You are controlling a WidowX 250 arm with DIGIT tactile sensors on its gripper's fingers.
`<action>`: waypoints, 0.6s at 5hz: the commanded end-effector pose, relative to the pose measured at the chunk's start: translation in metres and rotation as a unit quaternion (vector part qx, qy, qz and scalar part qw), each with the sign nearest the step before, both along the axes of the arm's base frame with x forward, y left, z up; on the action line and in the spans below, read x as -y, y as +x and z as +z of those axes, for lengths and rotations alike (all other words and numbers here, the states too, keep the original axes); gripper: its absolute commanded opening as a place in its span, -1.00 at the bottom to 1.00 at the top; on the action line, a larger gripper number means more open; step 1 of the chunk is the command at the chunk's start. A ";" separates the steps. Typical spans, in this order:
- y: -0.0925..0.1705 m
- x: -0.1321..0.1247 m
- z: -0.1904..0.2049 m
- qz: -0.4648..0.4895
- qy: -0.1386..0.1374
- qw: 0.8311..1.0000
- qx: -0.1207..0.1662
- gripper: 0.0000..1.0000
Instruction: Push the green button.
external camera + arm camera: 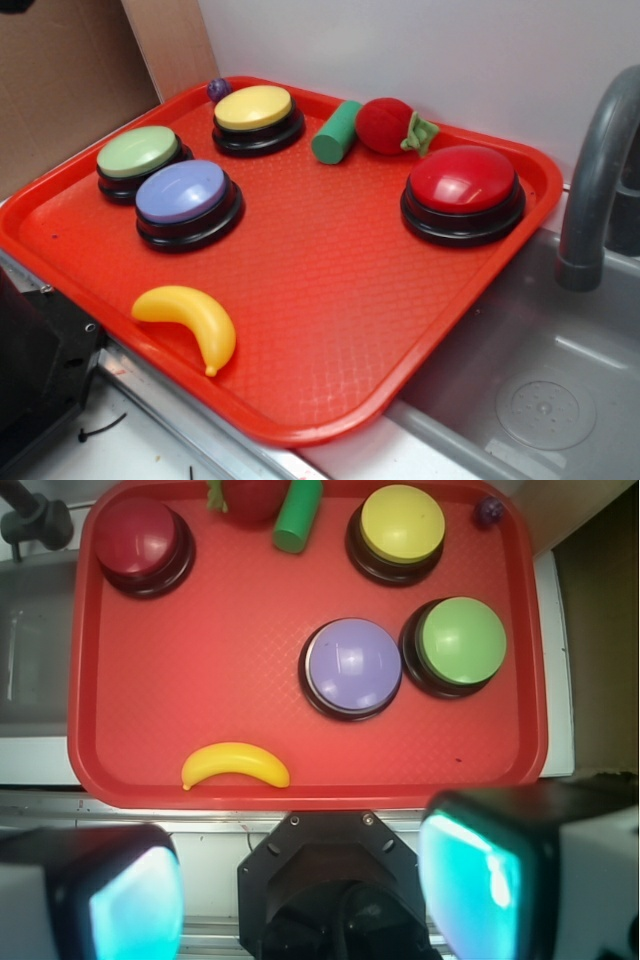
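Note:
The green button (138, 152) (462, 641) is a pale green dome on a black base at the left side of the red tray (330, 290) (220, 700). It touches the lavender-blue button (183, 192) (353, 666) beside it. In the wrist view my gripper (300, 890) hangs high over the robot base, short of the tray's near edge, far from the green button. Its two teal pads (470, 875) stand wide apart with nothing between them. The gripper does not show in the exterior view.
On the tray are also a yellow button (254, 108) (402, 524), a red button (462, 180) (136, 536), a dark green cylinder (336, 132) (298, 514), a red strawberry toy (386, 124), a yellow banana (192, 320) (236, 766) and a small purple ball (218, 90). A sink (540, 390) with a grey faucet (596, 180) lies to the right.

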State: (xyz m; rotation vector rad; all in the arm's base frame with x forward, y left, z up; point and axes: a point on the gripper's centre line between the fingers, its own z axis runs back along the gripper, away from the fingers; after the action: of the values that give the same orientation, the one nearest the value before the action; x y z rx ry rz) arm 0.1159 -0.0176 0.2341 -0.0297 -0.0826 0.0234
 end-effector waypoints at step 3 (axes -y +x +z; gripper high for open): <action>0.039 -0.084 -0.053 0.189 -0.011 0.982 0.020 1.00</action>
State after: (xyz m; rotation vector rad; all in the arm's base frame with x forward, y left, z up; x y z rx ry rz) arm 0.1547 0.0609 0.1751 -0.0428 -0.1077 0.3943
